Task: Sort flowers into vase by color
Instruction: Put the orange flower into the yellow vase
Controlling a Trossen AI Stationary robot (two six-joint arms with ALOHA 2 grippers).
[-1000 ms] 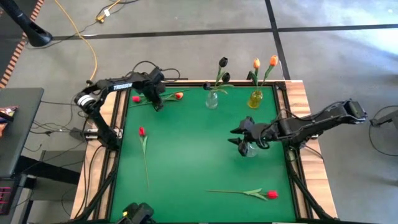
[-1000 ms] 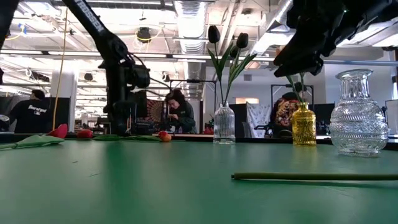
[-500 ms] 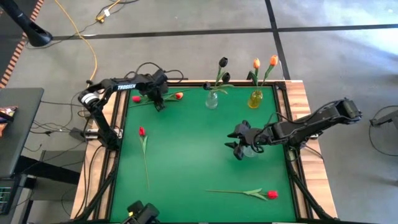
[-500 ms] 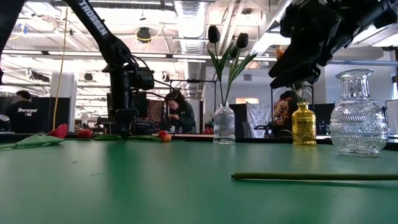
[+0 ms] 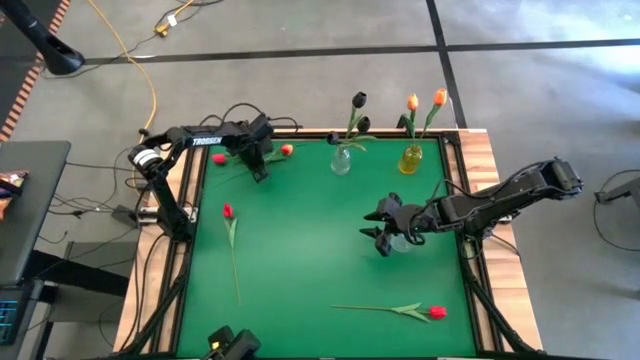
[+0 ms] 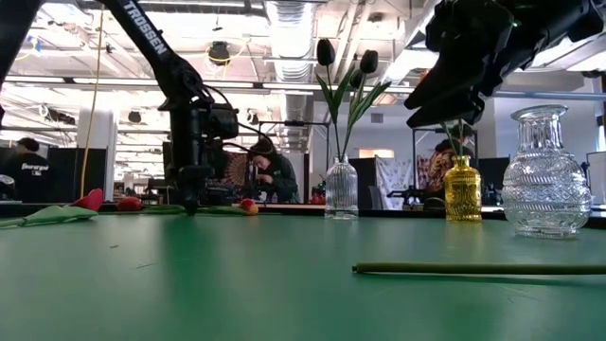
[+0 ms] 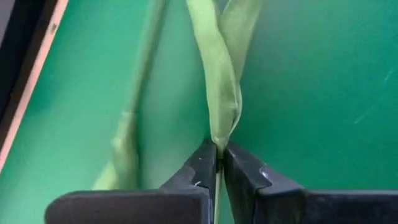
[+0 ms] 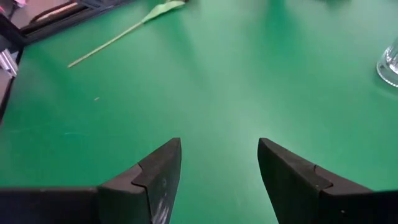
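Note:
At the table's far left lie two flowers: one with an orange-red head (image 5: 287,150), one with a red head (image 5: 219,158). My left gripper (image 5: 258,170) points down between them, shut on the green leaves (image 7: 219,74) of one. Which head belongs to that stem I cannot tell. Two more red flowers lie flat, one at the left (image 5: 228,211) and one near the front (image 5: 437,313). A clear vase (image 5: 341,160) holds dark flowers. A yellow vase (image 5: 410,158) holds orange ones. My right gripper (image 5: 378,238) hovers open beside a cut-glass vase (image 6: 546,185). My left gripper pinches the flower where its two long leaves (image 7: 217,140) meet the stem, between the two fingertips (image 7: 202,165). It comes from above, pointing down. The leaves run on away from the fingers and lie flat on the green table top.
The wooden table rim (image 5: 192,190) runs close by my left gripper. A second stem with a leaf (image 7: 127,124) lies right beside the held one. A long stem (image 6: 473,270) lies across the near part of the table. People sit in the room beyond the table.
My left gripper has sunk a little onto the flowers at the far left and has shut on the leaves of one.

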